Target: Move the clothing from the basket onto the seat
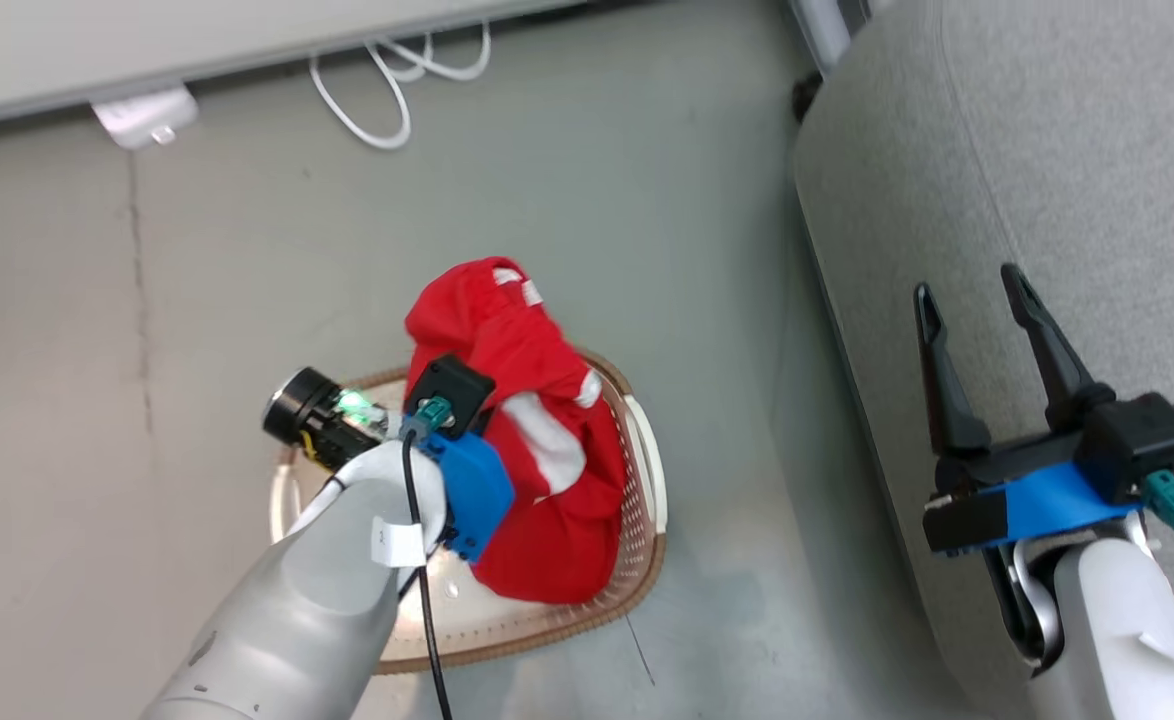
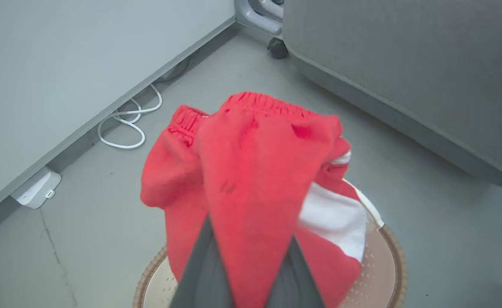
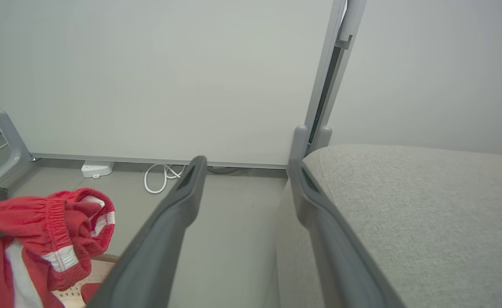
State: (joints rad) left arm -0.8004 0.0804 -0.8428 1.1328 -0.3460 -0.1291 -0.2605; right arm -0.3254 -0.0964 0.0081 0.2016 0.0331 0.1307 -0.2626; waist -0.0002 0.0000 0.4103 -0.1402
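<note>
left wrist view, left end effector (image 2: 251, 231) clamping clothing (image 2: 255, 162) over basket (image 2: 400, 263), right end effector (image 1: 967, 285) spread, empty

this looks like a lab or test room staged as a bit of a home. the floor (image 1: 647, 150) is bare smooth grey, and pale partition panels (image 3: 148, 77) on metal feet with a caster (image 2: 277, 48) stand as walls, a loose white cable (image 1: 387, 90) and a small white box (image 1: 144, 117) at their base. the homely touches are a grey upholstered seat (image 1: 1047, 150) and a laundry basket (image 1: 653, 572).
</note>
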